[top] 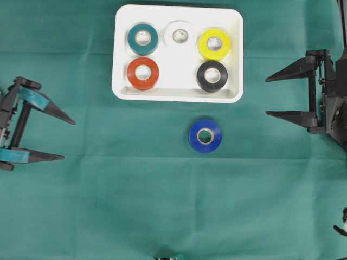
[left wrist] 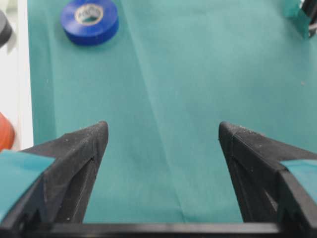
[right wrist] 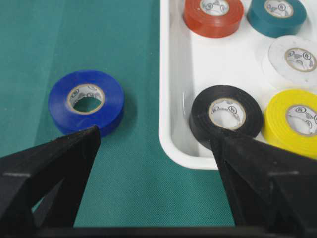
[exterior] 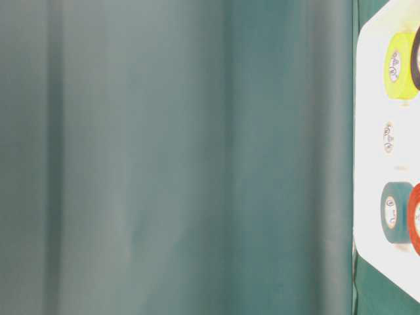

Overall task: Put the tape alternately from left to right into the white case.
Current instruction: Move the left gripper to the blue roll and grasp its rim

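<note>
The tape is nearly packed, five rolls in the white case (top: 122, 54) and the blue roll (top: 205, 135) on the bench below it, so we judge a spread, empty claw, left (top: 69, 140) or right (top: 266, 96), must fetch it.

My fingers (right wrist: 49, 173) are matt, grainy black plastic. The case (right wrist: 171, 99) is smooth glossy white plastic, the rolls (right wrist: 86, 101) shiny vinyl. The cloth (top: 108, 189) is matt green weave.

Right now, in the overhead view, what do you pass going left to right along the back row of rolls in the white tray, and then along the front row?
Back row: teal roll → white roll → yellow roll. Front row: red roll → black roll. All five lie in the white tray.
</note>
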`<action>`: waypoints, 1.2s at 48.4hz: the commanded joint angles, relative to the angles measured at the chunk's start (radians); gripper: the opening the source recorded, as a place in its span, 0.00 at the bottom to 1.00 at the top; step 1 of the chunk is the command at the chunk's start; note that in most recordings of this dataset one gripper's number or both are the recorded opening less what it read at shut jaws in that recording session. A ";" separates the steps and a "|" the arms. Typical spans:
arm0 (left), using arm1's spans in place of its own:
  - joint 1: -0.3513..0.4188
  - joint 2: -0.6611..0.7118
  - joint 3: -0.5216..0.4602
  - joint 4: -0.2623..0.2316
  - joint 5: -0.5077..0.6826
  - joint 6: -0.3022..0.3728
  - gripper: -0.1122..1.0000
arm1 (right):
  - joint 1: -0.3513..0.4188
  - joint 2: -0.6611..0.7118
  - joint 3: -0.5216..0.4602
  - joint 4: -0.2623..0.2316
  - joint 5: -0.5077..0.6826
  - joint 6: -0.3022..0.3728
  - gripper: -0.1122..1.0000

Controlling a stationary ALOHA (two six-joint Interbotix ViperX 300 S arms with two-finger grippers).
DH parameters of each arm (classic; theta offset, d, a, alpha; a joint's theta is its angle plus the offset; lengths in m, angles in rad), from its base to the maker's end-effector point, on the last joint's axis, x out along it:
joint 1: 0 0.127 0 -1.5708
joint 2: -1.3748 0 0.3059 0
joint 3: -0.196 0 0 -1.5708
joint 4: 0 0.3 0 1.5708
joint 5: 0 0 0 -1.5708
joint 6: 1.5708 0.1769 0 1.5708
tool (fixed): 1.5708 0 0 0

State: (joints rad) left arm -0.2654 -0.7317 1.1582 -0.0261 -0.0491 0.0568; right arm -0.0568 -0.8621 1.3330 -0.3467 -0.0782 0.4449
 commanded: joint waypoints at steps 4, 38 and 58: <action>-0.003 0.057 -0.063 0.002 -0.023 -0.003 0.91 | 0.002 0.005 -0.014 -0.002 -0.008 -0.002 0.65; 0.097 0.600 -0.557 0.002 0.028 -0.005 0.90 | 0.002 0.002 -0.011 0.000 -0.003 -0.002 0.65; 0.115 0.847 -0.897 0.003 0.295 -0.002 0.91 | 0.002 -0.002 -0.006 0.000 -0.002 -0.003 0.65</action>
State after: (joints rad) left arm -0.1549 0.1074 0.3329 -0.0245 0.2255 0.0583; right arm -0.0568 -0.8636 1.3361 -0.3467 -0.0752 0.4449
